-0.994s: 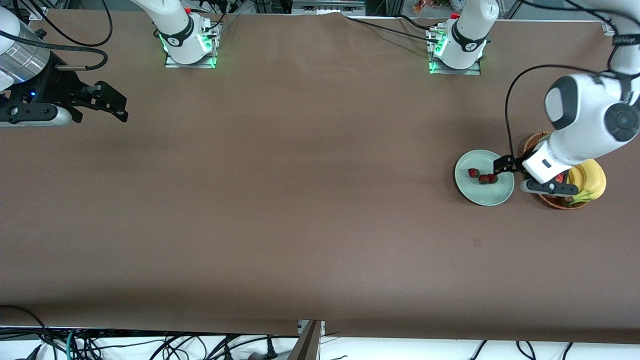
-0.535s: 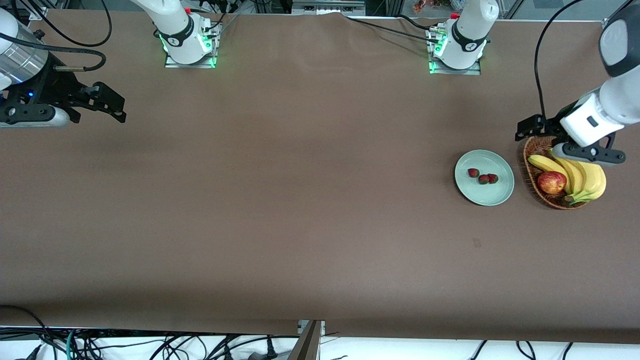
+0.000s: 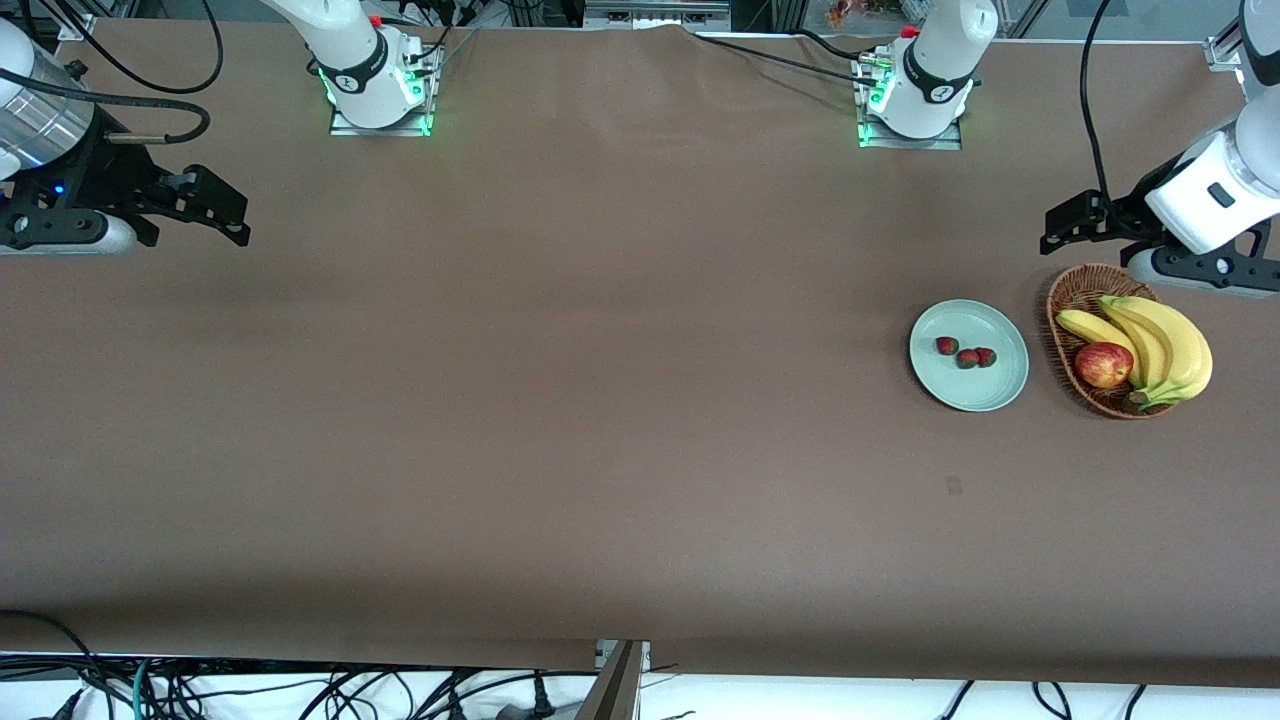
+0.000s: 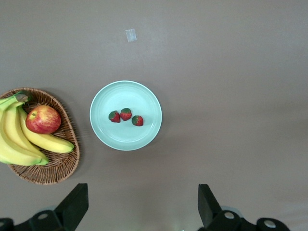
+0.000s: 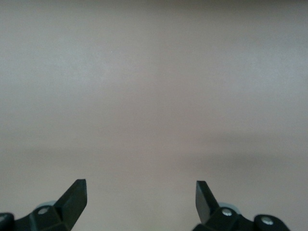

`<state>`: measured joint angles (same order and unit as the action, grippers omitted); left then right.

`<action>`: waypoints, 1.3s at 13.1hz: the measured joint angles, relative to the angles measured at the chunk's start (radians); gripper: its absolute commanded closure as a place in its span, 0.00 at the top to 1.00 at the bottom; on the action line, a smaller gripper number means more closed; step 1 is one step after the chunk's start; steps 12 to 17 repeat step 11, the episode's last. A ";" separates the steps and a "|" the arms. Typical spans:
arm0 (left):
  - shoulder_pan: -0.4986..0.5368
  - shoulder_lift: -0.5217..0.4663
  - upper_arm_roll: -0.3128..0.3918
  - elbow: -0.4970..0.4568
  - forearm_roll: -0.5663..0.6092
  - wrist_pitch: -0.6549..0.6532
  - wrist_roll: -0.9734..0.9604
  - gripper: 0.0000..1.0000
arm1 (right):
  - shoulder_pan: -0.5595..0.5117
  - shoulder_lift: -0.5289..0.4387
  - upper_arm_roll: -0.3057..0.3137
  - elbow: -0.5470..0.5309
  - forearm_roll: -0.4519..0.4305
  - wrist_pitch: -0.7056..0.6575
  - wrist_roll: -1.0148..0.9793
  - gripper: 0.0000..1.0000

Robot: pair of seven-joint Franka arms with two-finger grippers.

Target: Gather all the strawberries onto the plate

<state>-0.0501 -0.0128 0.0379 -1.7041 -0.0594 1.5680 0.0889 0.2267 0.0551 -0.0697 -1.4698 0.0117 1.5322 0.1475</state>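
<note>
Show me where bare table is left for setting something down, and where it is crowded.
Bare cloth runs from the plate toward the right arm's end, and nearer the camera. Crowded: the plate, holding three strawberries, lies beside the basket of bananas and an apple. The left gripper, open, hovers by the basket; the right gripper waits, open.

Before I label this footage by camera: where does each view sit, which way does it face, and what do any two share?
Front view: high across the table, facing both bases; shows both arms, left gripper above the basket, right gripper waiting over bare table.
Left wrist view: looks down past its open fingers at the plate.
Right wrist view: looks down past open fingers at bare table.
Front and left wrist share plate, strawberries, basket.
</note>
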 measured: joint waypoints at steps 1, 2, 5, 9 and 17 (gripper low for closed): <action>-0.001 0.000 0.000 0.003 0.007 -0.007 -0.002 1.00 | 0.000 0.000 0.000 0.000 0.000 0.000 0.000 1.00; -0.001 0.000 0.000 0.004 0.024 -0.013 -0.002 1.00 | 0.000 0.000 0.000 0.000 0.000 0.000 0.000 1.00; -0.001 0.000 0.002 0.004 0.049 -0.019 -0.002 1.00 | -0.001 0.000 0.000 0.000 0.000 0.000 0.000 1.00; -0.001 0.000 0.002 0.005 0.058 -0.020 -0.002 1.00 | -0.001 0.000 0.000 0.000 0.000 0.000 0.000 1.00; -0.001 0.000 0.002 0.010 0.058 -0.020 -0.002 1.00 | -0.001 0.000 0.000 0.000 0.000 0.000 0.000 1.00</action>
